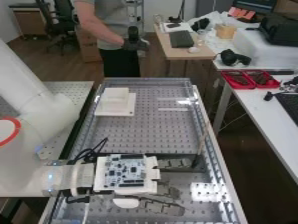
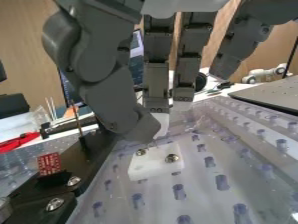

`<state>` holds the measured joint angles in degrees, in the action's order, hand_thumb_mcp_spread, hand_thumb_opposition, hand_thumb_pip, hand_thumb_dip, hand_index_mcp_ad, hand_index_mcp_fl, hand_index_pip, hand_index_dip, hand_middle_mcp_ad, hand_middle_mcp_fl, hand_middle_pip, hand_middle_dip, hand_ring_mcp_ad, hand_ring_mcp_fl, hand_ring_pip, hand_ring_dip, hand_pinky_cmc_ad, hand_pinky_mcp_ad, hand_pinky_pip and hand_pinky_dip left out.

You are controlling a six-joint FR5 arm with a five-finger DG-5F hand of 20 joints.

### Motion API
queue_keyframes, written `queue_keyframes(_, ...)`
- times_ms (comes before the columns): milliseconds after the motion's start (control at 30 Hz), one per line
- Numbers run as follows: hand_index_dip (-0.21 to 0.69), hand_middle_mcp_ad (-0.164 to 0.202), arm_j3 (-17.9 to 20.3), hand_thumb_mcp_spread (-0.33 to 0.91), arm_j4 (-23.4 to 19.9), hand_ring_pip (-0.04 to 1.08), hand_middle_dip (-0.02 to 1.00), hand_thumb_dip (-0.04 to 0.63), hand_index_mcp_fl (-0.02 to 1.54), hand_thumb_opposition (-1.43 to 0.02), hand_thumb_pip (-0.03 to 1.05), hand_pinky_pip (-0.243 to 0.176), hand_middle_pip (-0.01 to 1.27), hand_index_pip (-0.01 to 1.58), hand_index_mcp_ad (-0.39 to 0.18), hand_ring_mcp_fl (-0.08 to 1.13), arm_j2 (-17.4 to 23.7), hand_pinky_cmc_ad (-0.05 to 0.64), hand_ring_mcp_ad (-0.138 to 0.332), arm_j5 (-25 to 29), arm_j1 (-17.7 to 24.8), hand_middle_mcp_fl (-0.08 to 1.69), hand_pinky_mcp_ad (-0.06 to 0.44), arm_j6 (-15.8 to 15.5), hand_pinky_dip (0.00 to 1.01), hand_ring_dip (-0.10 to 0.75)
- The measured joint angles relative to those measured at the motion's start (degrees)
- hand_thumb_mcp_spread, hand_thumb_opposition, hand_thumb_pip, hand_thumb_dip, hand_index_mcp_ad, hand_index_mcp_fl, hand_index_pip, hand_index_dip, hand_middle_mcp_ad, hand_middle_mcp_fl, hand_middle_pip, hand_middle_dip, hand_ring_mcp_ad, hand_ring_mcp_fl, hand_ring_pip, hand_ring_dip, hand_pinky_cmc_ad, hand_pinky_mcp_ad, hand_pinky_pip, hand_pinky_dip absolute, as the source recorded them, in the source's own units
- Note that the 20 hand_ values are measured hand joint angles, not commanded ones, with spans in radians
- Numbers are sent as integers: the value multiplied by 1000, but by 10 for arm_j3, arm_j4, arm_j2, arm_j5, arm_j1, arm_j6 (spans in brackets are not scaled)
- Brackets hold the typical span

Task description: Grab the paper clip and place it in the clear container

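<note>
The robot hand [image 1: 161, 205] lies low over the perforated counter [image 1: 149, 132], its fingers [image 2: 156, 75] reaching out nearly straight and side by side. The thumb [image 2: 113, 100] bends across in front of them, its tip close to theirs. Whether anything thin sits between the thumb and the fingers I cannot tell, and the position of the paper clip cannot be made out against the robot hand. Which thing is the clear container is also unclear.

A small white block [image 2: 143, 167] with two screws is on the surface just below the thumb's tip; whether they touch is uncertain. Beside it runs a black fixture [image 2: 83, 167] with screws and a small red board [image 2: 48, 163]. A thin stick [image 1: 202, 142] rises near the fixture, close to the counter's right-hand rail in the high view.

Toward the counter's far end, open room stretches past the fixture, up to the white stand [image 1: 126, 111] near the far left corner.
</note>
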<state>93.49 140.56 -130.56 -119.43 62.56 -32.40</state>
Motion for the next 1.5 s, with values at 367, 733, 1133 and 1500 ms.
queue_keyframes(367,-182,-19,0,595,1,412,733,321,208,-911,785,21,846,239,-187,295,1,442,24,0,0,478,215,-3,195,483)
queue_keyframes(733,-182,-23,5,593,-1,412,716,333,188,-899,796,21,831,239,-187,278,3,442,26,3,0,461,213,-3,195,483)
queue_keyframes(1133,-182,-23,4,590,-1,412,716,339,188,-899,796,21,831,239,-188,278,1,442,26,4,3,461,213,-2,195,483)
queue_keyframes(1500,-182,-19,5,597,-2,412,716,332,192,-908,796,21,885,239,-187,278,2,443,26,7,3,508,213,0,195,483)
